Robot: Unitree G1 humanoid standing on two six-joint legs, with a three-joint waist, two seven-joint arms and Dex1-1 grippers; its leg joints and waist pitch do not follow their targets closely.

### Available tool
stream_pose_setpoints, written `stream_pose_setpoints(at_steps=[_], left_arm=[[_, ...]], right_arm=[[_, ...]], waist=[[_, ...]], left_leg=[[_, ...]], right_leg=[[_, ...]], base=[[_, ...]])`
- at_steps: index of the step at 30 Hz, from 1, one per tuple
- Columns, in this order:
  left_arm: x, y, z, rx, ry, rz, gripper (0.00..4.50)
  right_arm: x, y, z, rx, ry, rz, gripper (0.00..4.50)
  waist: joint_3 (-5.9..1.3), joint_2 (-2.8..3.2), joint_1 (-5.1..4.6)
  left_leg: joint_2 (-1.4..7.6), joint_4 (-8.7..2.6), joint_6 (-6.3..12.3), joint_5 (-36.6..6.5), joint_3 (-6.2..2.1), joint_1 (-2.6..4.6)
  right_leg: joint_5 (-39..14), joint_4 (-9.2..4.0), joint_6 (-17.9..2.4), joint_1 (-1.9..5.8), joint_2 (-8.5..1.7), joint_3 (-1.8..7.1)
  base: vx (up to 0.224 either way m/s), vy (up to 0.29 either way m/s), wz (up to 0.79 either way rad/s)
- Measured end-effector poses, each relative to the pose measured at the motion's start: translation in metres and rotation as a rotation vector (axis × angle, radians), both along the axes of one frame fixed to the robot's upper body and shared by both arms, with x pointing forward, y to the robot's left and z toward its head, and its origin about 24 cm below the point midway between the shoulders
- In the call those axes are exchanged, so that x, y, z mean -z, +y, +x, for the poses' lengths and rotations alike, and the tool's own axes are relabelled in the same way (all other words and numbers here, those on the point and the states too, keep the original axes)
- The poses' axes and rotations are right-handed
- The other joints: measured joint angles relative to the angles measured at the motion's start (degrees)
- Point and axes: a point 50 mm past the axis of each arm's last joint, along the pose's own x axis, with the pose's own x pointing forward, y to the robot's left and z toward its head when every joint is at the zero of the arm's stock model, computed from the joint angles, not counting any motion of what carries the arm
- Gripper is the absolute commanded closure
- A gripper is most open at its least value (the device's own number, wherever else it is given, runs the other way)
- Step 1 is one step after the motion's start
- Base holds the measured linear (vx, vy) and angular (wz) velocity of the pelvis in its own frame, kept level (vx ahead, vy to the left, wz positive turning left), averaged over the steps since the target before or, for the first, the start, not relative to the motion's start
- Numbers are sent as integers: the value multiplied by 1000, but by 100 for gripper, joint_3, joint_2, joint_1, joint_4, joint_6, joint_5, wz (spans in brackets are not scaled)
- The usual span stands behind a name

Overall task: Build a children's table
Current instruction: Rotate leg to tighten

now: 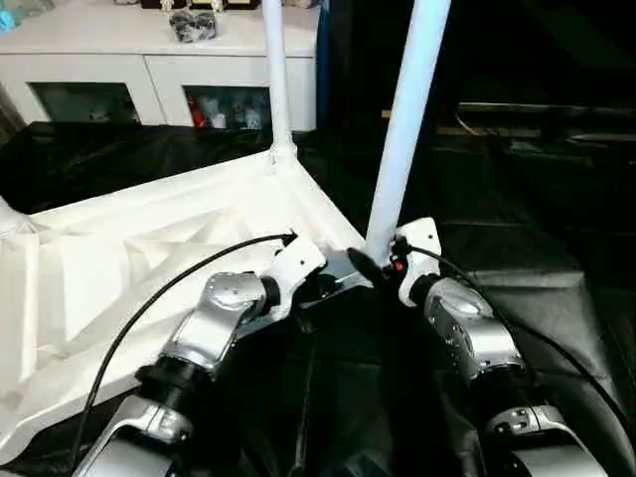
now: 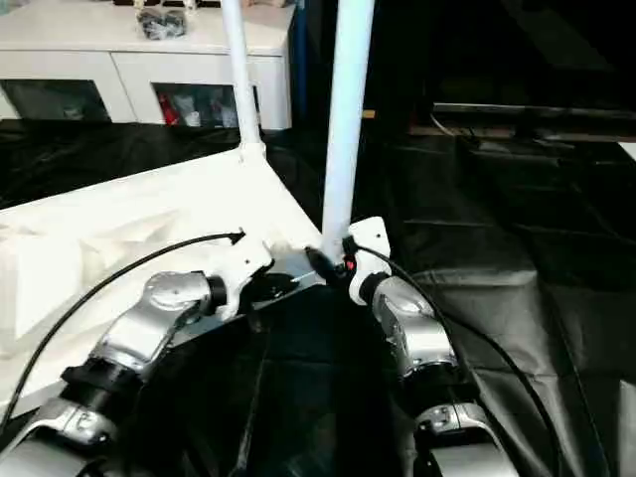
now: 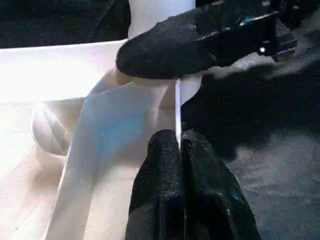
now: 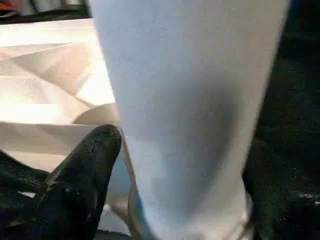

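Note:
The children's table lies upside down, its ribbed white top (image 1: 149, 248) facing up on the black cover. One white leg (image 1: 277, 79) stands upright in the far corner socket. A second leg (image 1: 407, 119) stands in the near right corner. My left gripper (image 3: 178, 142) is shut on the thin rim of the top, right beside that near corner. My right gripper (image 1: 376, 260) stands open around the base of the near leg (image 4: 190, 100), with one black finger (image 4: 87, 170) close against its side. That same finger (image 3: 190, 42) also lies across the leg's foot in the left wrist view.
A white cabinet (image 1: 159, 60) with glass doors stands behind the work, with a dark object (image 1: 194, 25) on top. The black-covered table (image 1: 556, 328) stretches to the right and towards me. Black cables run along both silver forearms.

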Motion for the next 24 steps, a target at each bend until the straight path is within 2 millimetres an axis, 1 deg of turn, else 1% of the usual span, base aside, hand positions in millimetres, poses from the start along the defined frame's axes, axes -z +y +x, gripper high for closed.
stream_pose_setpoints(at_steps=[4, 7, 10, 12, 13, 16, 19, 20, 23, 24], left_arm=[[-1, 8, -6, 70, 15, -6, 450], [-2, 12, -8, 100, 23, -4, 450], [-3, 17, -12, 151, 44, -3, 450], [-3, 18, -14, 175, 50, -4, 450], [-3, 20, -18, 204, 61, -5, 450], [-3, 22, -23, 257, 87, -9, 450], [-3, 24, -27, 289, 110, -9, 450], [-3, 24, -27, 295, 114, -7, 450], [-4, 25, -29, 310, 120, -6, 450], [-4, 25, -29, 313, 122, -6, 450]], right_arm=[[-2, -4, -5, -153, 0, -25, 76], [-3, -8, -8, -233, -1, -45, 76], [-4, -13, -16, -348, 3, -59, 76], [-5, -16, -19, -386, 3, -60, 76], [-6, -20, -24, -448, 12, -59, 76], [-9, -23, -31, -559, 22, -58, 76], [-10, -27, -36, -619, 48, -52, 76], [-10, -27, -38, -633, 55, -49, 91], [-11, -29, -39, -651, 70, -45, 91], [-12, -29, -39, -656, 75, -44, 104]], waist=[[1, -1, 51], [5, -8, 78], [8, -13, 97], [9, -14, 115], [9, -14, 131], [10, -16, 168], [15, -27, 198], [20, -34, 204], [26, -52, 220], [26, -54, 224]], left_leg=[[0, 0, 1, 1, 0, -5], [0, 3, 1, 1, 0, -5], [0, 3, 1, 0, 1, -7], [0, 3, 2, 1, 1, -11], [0, 3, 7, 2, 1, -13], [1, 4, 11, 5, 1, -14], [2, 8, 7, 4, 1, -12], [2, 8, 7, 4, 1, -12], [2, 8, 7, 4, 1, -12], [2, 9, 7, 5, 1, -13]], right_leg=[[0, 0, 0, -3, 0, 0], [1, 2, -1, -3, 0, 0], [0, 0, -1, -3, 0, 0], [0, -1, 0, -4, 0, -1], [0, -2, 0, -5, 0, -1], [0, 1, -1, -7, 0, -2], [0, 4, 0, -5, 0, -1], [0, 5, 0, -6, 0, -1], [0, 5, 0, -4, 0, 0], [0, 5, 0, -3, 0, 0]], base=[[0, 0, 0], [0, 0, 0], [0, 0, 0], [0, 0, 0], [0, 0, 0], [0, 0, 0], [0, 0, 0], [0, 0, 0], [0, 0, 0], [0, 0, 0]])
